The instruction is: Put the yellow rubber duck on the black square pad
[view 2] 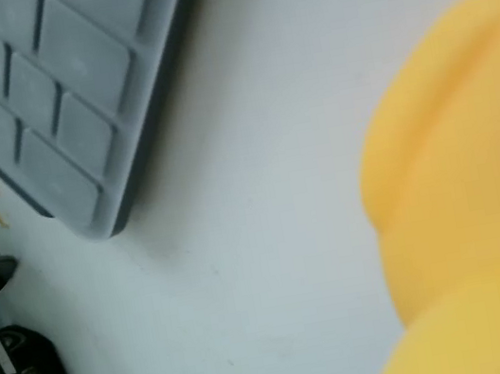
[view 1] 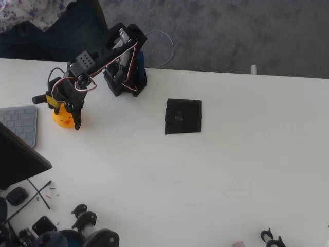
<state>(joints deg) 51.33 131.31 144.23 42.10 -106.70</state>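
Duck [view 1: 62, 117] sits between the jaws, well left of the pad [view 1: 183, 117]; jaws' grip unclear.

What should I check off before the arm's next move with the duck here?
1. Duck at the end effector: ok, the end effector is right over it in the overhead view.
2. Grip closed on the duck: cannot tell, the fingers are hidden by the arm from above.
3. Pad free to receive: ok, it lies bare on the table, to the right of the arm's base.
4. Path from duck to pad: ok, no object lies on the table between them.
5. Keyboard clearance: not ok, it lies close to the left of the duck.
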